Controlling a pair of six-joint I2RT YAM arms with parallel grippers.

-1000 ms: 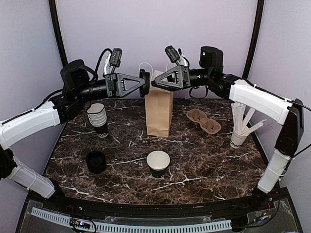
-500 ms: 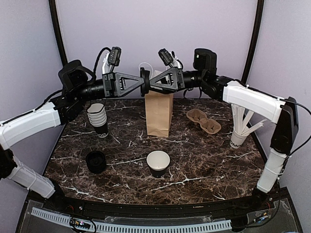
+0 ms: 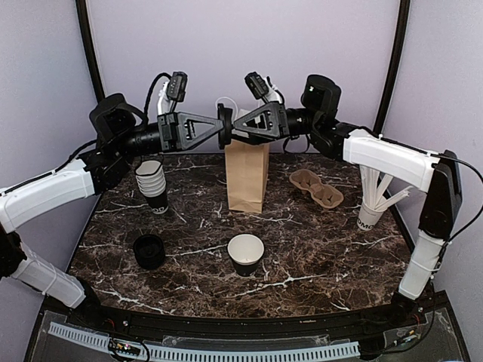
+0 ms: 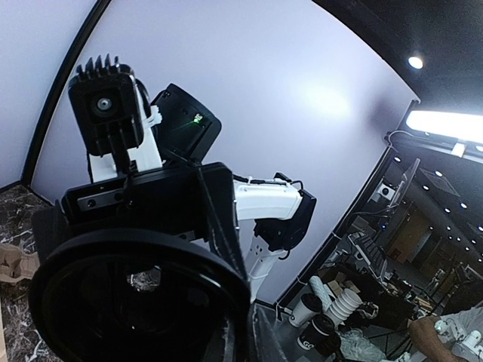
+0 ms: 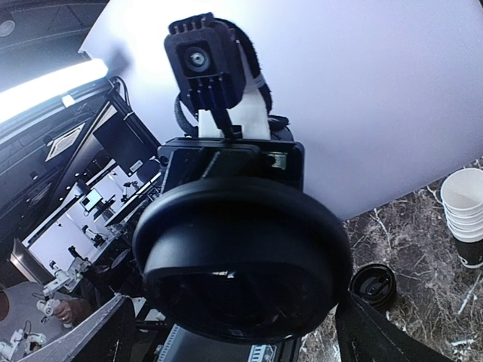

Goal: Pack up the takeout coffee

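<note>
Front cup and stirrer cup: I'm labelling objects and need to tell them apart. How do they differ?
The front cup is black outside; the stirrer cup is white. The front cup looks empty; the stirrer cup holds white stirrers. The front cup stands centre front; the stirrer cup at far right. Both stand upright, lidless.

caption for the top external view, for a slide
Left gripper and right gripper meet at a round black plastic lid above an upright brown paper bag.
</note>
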